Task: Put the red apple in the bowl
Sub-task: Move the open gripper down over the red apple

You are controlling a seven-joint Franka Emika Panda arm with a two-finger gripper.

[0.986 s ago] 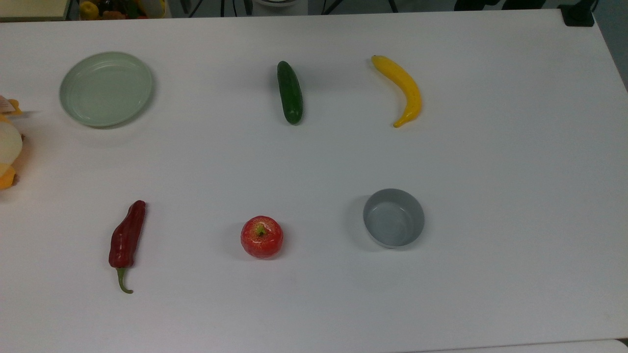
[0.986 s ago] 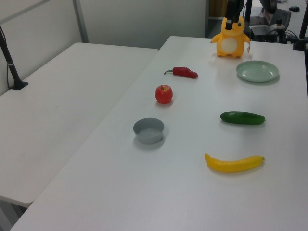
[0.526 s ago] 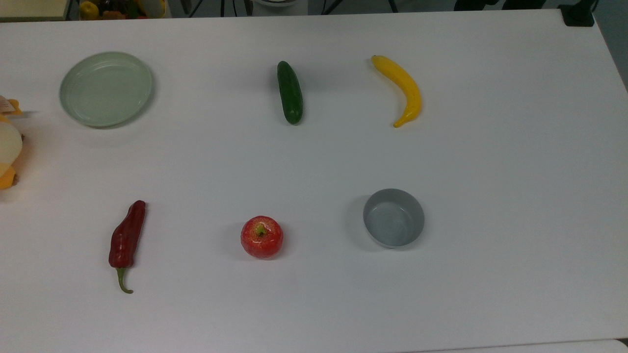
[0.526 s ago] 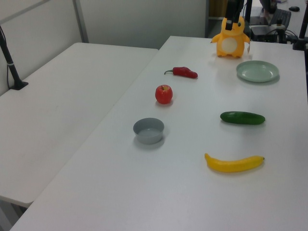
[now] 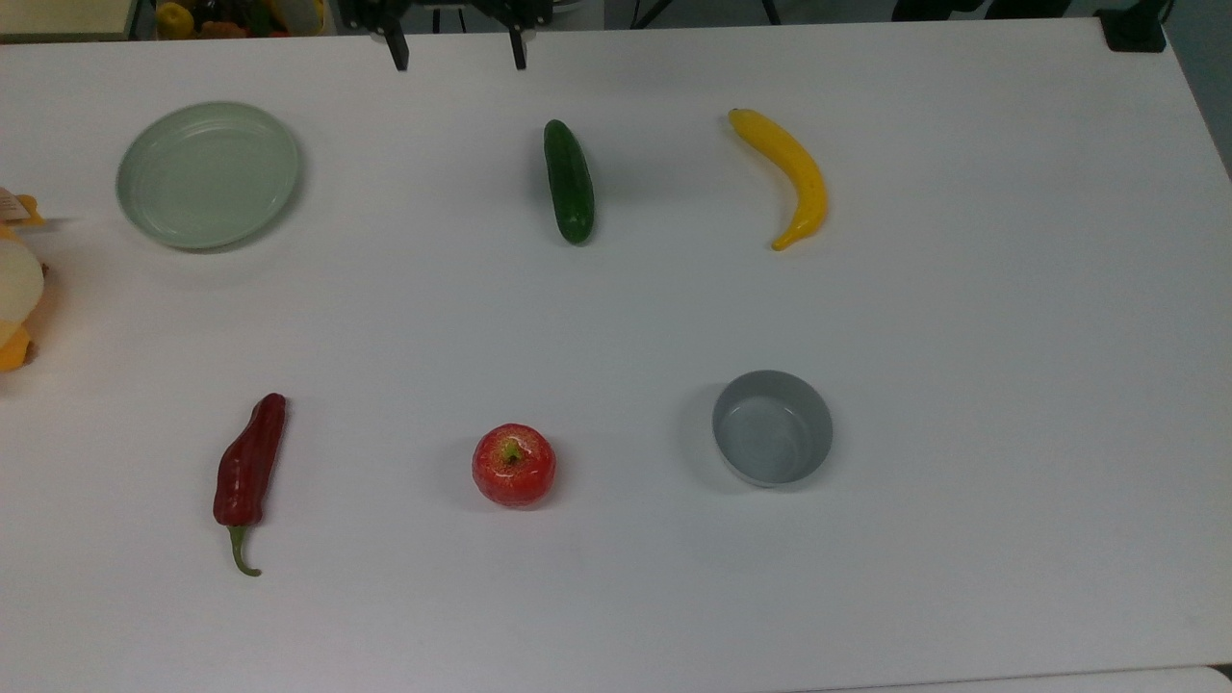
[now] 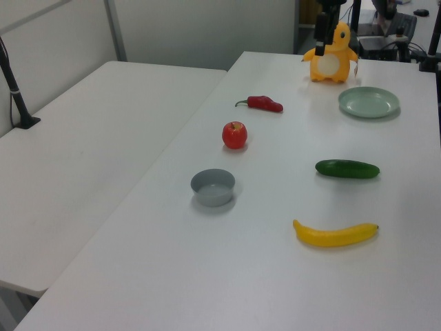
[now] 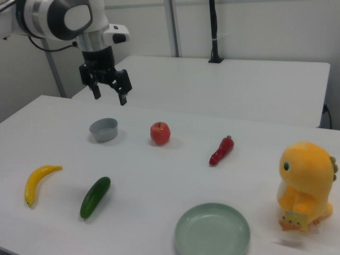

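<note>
While the round glossy red apple (image 5: 514, 466) sits untouched on the white bench (image 5: 962, 289), at nine o'clock of the small empty grey bowl (image 5: 772, 427) in the top view, nothing is done. The black two-finger pincer (image 7: 109, 90) hangs high with fingers apart, holding nothing; reach, grasp, carry and drop all remain.

The top view looks straight down on the white worktop (image 5: 616, 318). The left view looks along it from one end, raised, the bowl (image 6: 213, 187) near. The right view faces back from the opposite end, the green plate (image 7: 212, 230) nearest. All share the worktop.
</note>
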